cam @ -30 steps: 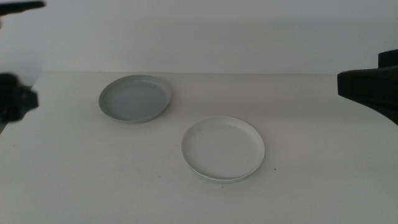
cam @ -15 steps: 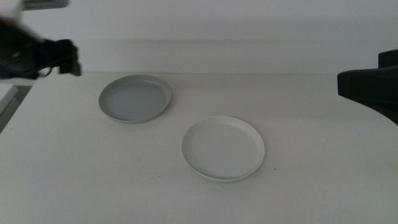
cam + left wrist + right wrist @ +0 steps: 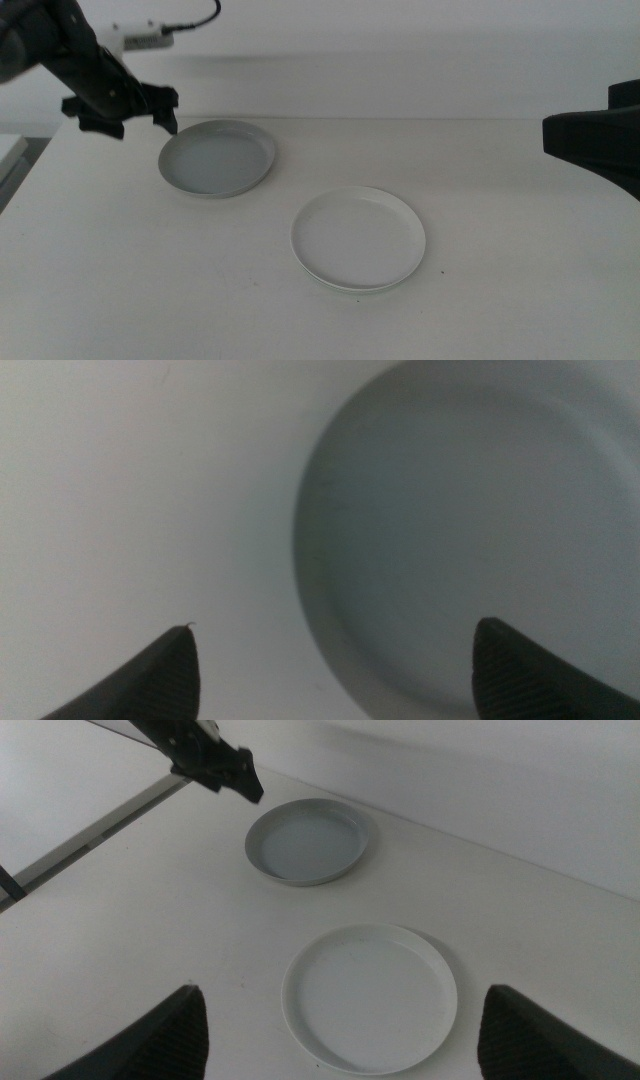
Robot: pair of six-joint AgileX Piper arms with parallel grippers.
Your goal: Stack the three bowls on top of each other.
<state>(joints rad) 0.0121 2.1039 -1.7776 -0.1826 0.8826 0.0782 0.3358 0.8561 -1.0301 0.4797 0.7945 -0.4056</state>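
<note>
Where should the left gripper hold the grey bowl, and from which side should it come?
Probably at the low rim on the grey bowl's left edge, coming down from above. The bowl lies flat and shallow, so only the rim offers a hold. The left gripper is open near that edge, one jaw tip over the bowl.

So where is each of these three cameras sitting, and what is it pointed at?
Middle view: above the table's near side, facing forward and down; it shows the grey bowl, the white bowl, the left gripper coming in at the grey bowl's rim, and part of the right arm at the right edge.
Left wrist view: on the left arm, looking down close over the grey bowl; its two open jaws show.
Right wrist view: on the waiting right arm, looking across the table; its open jaws show.
Shared: the middle and right wrist views both show both bowls and the left gripper.
</note>
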